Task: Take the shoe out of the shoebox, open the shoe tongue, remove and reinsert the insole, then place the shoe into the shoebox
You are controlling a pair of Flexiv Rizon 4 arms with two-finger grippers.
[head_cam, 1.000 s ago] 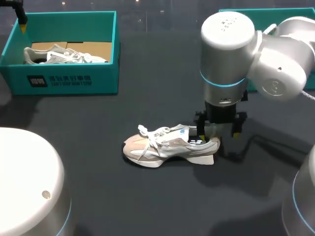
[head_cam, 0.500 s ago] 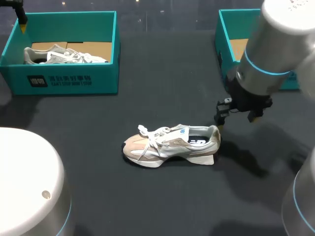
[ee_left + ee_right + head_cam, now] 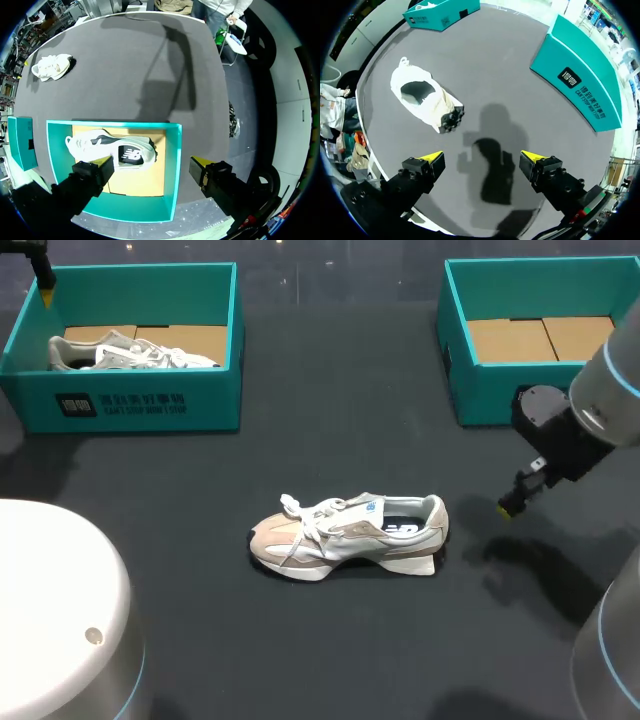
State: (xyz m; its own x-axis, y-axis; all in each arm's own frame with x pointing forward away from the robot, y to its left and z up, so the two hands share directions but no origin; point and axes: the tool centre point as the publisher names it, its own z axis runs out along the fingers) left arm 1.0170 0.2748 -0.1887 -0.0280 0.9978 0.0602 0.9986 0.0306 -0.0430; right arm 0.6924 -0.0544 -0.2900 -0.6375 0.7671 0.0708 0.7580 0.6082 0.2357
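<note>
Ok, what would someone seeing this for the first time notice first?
A pale shoe stands alone on its sole in the middle of the dark table. Two teal boxes sit at the far side: the left box holds a second shoe, the right box only cardboard. The right claw hangs open beyond the lone shoe's heel, touching nothing.

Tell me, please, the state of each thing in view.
Shoe: upright on the table, outside both boxes.
Left box: open, holding a second shoe.
Right box: open, no shoe inside.
Left gripper: open, empty, above the left box.
Right gripper: open, empty, above the table.
</note>
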